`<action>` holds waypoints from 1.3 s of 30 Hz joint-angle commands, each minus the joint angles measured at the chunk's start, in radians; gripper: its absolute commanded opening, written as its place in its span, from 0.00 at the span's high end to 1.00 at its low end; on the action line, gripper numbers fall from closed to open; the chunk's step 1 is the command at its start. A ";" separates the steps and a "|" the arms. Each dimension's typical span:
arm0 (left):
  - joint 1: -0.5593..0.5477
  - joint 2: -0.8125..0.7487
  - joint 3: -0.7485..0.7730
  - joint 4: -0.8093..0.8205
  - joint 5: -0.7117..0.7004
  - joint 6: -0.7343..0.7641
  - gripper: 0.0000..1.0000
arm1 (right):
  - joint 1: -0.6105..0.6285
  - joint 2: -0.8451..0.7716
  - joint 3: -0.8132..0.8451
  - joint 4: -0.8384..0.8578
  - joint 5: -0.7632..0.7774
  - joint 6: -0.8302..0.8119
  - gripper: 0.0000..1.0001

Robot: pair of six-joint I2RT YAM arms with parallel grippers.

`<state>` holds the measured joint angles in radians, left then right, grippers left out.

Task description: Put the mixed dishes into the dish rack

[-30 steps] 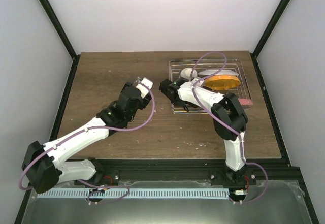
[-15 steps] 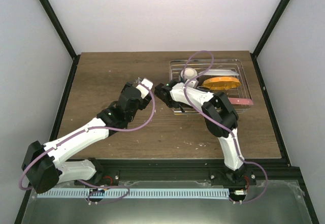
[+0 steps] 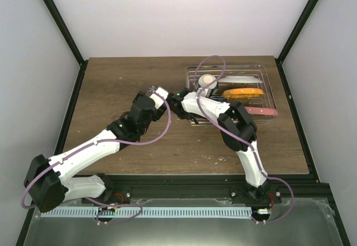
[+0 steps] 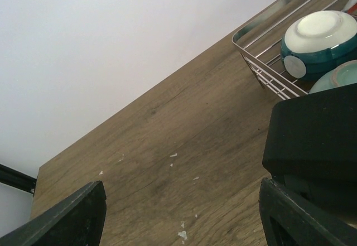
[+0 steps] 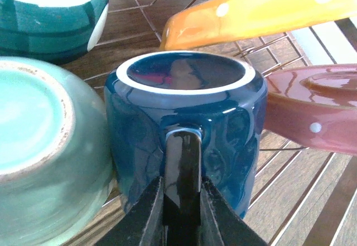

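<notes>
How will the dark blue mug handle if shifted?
Likely rigid, breakable ceramic. The dark blue mug looks glossy, so the right tool, pinching only its handle, might slip or let it swing. On thin dish rack wires it could wobble.

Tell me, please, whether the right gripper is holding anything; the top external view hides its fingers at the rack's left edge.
Observer: Yes. The right wrist view shows the right gripper shut on the handle of the dark blue mug.
Operator: What lies beside the mug?
Observer: The pale green bowl, bottom up, on one side and the pink dotted plate on the other, over the dish rack wires.
Operator: And the left gripper?
Observer: The left gripper is open, nothing between its fingers, above bare table.
</notes>
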<state>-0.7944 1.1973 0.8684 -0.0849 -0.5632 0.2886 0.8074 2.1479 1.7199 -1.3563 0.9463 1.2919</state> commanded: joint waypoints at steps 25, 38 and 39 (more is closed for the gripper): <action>0.003 -0.004 -0.017 0.045 -0.006 0.023 0.23 | 0.100 -0.112 0.079 0.026 -0.204 -0.069 0.40; 0.004 0.035 0.008 0.049 -0.034 0.026 0.23 | 0.130 -0.255 0.129 0.026 -0.225 -0.180 0.35; 0.004 0.041 0.014 0.050 -0.037 0.026 0.23 | 0.134 -0.267 0.129 0.025 -0.223 -0.191 0.35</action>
<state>-0.7734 1.1870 0.8738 0.0010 -0.6689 0.3084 0.8703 1.9957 1.7626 -1.3876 0.7189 1.1431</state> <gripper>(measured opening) 0.771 0.645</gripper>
